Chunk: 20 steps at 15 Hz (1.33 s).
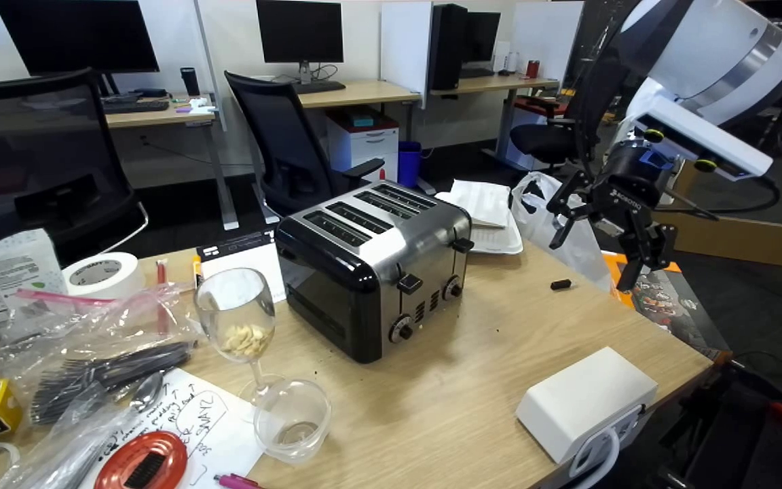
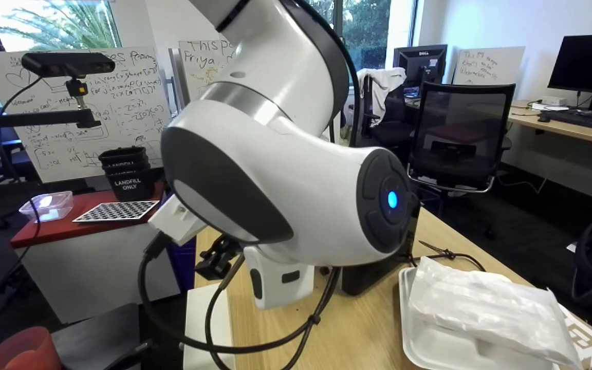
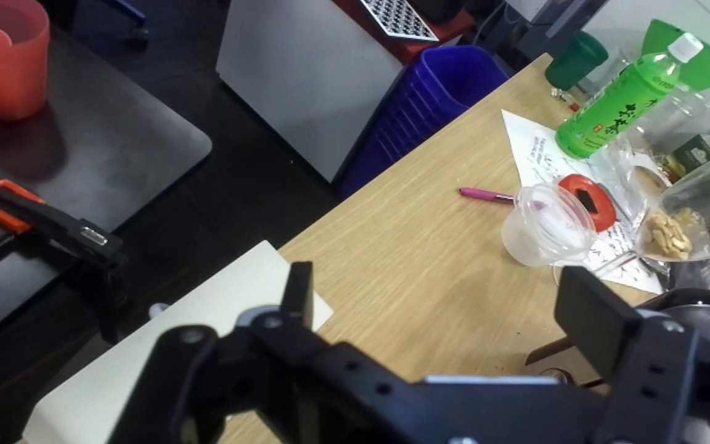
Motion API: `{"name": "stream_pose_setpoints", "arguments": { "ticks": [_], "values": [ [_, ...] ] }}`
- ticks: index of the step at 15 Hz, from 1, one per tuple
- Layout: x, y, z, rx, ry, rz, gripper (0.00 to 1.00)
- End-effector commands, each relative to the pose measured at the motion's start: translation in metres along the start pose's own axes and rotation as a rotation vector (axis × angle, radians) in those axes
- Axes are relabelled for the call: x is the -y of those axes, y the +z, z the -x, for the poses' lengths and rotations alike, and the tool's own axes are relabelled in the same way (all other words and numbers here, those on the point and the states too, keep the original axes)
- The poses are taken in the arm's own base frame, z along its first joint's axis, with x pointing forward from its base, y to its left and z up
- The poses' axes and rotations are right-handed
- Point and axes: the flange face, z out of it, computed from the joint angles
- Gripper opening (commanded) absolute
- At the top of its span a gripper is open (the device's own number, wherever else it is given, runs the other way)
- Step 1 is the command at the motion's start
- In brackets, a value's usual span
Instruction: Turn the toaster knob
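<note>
Four slots (image 1: 362, 217) cut the brushed-silver top of the toaster (image 1: 372, 272), mid-frame in an ext. view; near side glossy black, silver front w/ 2 dark knobs (image 1: 402, 329) & 2 levers (image 1: 410, 283) facing lower right. Gripper (image 1: 591, 261) hangs at right, mid-height, well apart from it, jaws spread wide, holding nothing. Wineglass (image 1: 231, 302) stands nr. toaster on the left; foam tray (image 1: 496, 242) just behind, can't tell if touching. Table (image 1: 472, 380) wood stretches from knobs to white box (image 1: 588, 401) at lower right. Its edge runs diag. from tray to a corner at right, then back past box.
</note>
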Motion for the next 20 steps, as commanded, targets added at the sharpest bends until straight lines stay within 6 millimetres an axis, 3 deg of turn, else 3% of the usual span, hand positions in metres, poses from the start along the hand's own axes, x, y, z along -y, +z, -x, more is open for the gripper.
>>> {"name": "stream_pose_setpoints", "arguments": {
  "ticks": [1, 5, 17, 20],
  "values": [
    [0.000, -0.001, 0.000, 0.003, 0.006, -0.002, 1.00],
    [0.001, 0.000, -0.001, 0.023, 0.040, -0.012, 1.00],
    [-0.031, 0.046, -0.040, 0.343, 0.432, -0.371, 1.00],
    [-0.033, 0.050, -0.035, 0.284, 0.468, -0.438, 1.00]
  ]
}}
